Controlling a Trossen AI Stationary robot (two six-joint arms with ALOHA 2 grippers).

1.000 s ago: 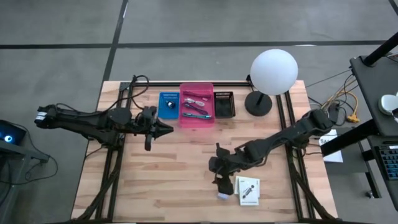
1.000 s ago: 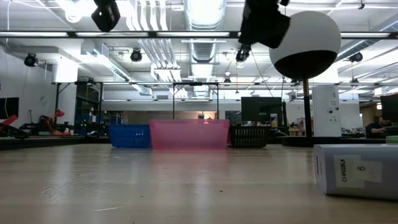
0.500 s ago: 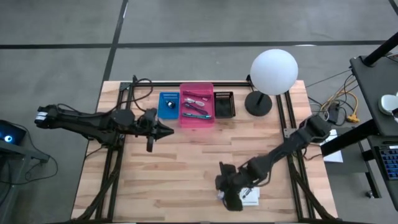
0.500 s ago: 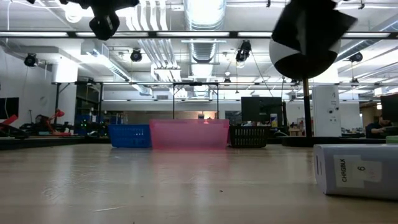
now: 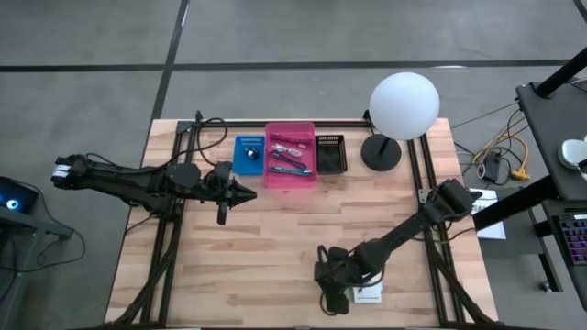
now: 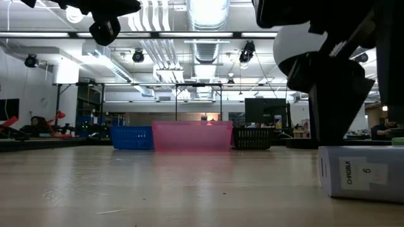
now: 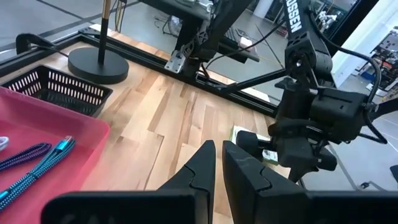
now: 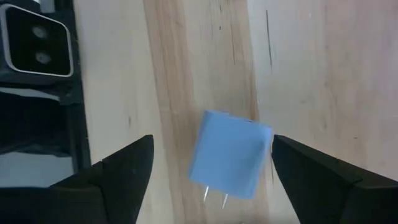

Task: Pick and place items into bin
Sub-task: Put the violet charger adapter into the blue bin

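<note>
A grey-blue cube (image 8: pixel 230 152) with two metal prongs lies flat on the wood near the table's near edge. My right gripper (image 8: pixel 211 142) hangs over it, open, pointing down, one finger on each side and clear of it. In the high view my right gripper (image 5: pixel 330 295) hides the cube. The white card (image 5: pixel 369 293) lies just to the right of the gripper, and the cube shows as a white labelled piece (image 6: pixel 363 170) in the low view. My left gripper (image 5: pixel 248 191) is shut and hovers in front of the pink bin (image 5: pixel 291 174), which holds charging cables (image 5: pixel 290 152).
A blue bin (image 5: pixel 248 154) and a black basket (image 5: pixel 330 153) flank the pink bin along the far edge. The white globe lamp (image 5: pixel 404 105) stands at the far right. The low camera (image 8: pixel 37 43) sits on the rail close to the cube. Bare wood spans the table's middle.
My right gripper has moved toward the near edge and come down over the grey-blue cube, covering it and part of the white card in the high view. In the low view it has dropped in front of the lamp.
</note>
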